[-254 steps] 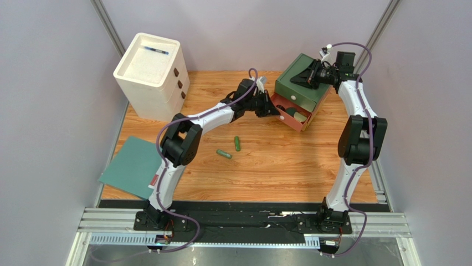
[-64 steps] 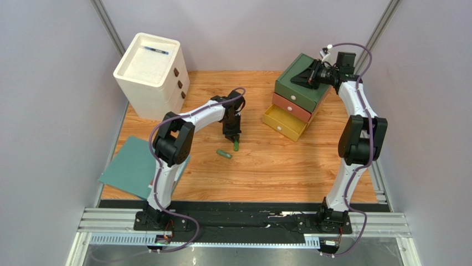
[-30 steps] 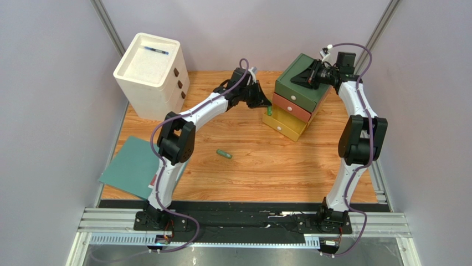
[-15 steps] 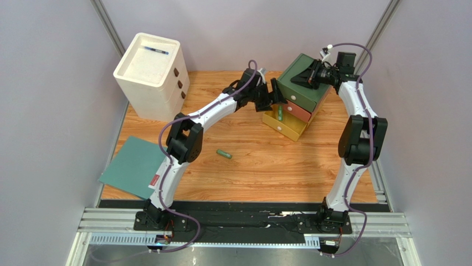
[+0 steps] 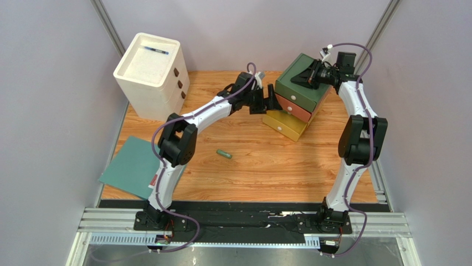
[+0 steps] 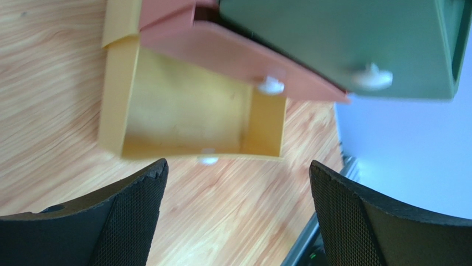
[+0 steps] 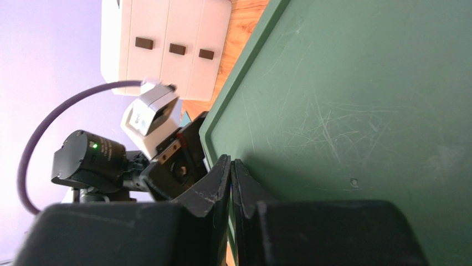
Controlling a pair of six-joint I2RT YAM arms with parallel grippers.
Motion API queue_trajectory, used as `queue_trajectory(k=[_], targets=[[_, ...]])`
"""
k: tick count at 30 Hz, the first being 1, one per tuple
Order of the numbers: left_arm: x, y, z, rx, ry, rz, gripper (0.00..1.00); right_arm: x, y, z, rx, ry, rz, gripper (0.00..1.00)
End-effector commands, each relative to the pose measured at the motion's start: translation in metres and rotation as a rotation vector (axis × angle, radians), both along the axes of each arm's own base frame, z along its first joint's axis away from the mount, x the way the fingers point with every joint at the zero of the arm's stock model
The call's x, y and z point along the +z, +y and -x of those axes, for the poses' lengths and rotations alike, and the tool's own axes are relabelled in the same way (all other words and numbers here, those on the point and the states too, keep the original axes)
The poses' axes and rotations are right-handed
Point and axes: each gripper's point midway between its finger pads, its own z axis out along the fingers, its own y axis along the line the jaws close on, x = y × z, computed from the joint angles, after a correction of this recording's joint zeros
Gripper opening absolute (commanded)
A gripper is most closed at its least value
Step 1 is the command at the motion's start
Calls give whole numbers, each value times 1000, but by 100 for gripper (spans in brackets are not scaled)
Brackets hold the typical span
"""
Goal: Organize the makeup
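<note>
Left wrist shows our left gripper (image 6: 237,180) spread wide and empty over the open yellow drawer (image 6: 116,100); a green tube (image 5: 224,154) lies well apart on the table (image 5: 277,172); we should rise clear of the drawer before reaching; our right gripper (image 7: 229,166), fingers together, rests on the green cabinet (image 7: 343,100).

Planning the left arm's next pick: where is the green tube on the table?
In the top view, the green tube lies on the wooden table, just left of centre, between the teal mat and the yellow drawer, touching neither.
</note>
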Motion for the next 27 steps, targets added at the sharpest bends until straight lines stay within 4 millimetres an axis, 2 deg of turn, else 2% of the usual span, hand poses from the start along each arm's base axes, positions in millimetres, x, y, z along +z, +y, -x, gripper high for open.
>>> queue_trajectory(k=[1,6,8,9,11,12,13,14,15,17,19,24,27], targets=[[80,26,9,-98,-362,-23,100,-194,-20,50,-69,521,148,11],[35,78,30,-225,-390,-359,100,-194,-20,51,-69,522,146,11],[27,99,38,-234,-386,-454,100,-195,-20,51,-69,522,146,11],[13,110,44,-254,-374,-504,100,-195,-20,51,-69,521,148,11],[11,129,51,-249,-380,-572,98,-195,-20,52,-70,523,149,11],[-2,137,59,-278,-370,-605,95,-196,-20,52,-70,524,149,11],[1,145,63,-272,-379,-626,93,-196,-20,53,-70,528,150,11],[-3,150,67,-276,-372,-637,90,-197,-20,53,-69,527,150,11],[-14,157,76,-304,-354,-659,86,-197,-20,53,-70,528,152,11],[-19,165,88,-322,-328,-670,68,-197,-20,53,-70,528,152,11],[-31,173,101,-347,-287,-689,54,-198,-20,53,-70,531,151,11],[-59,190,122,-410,-216,-744,51,-199,-20,54,-68,534,154,11],[-77,202,132,-496,-190,-837,53,-200,-21,55,-69,535,157,11]])
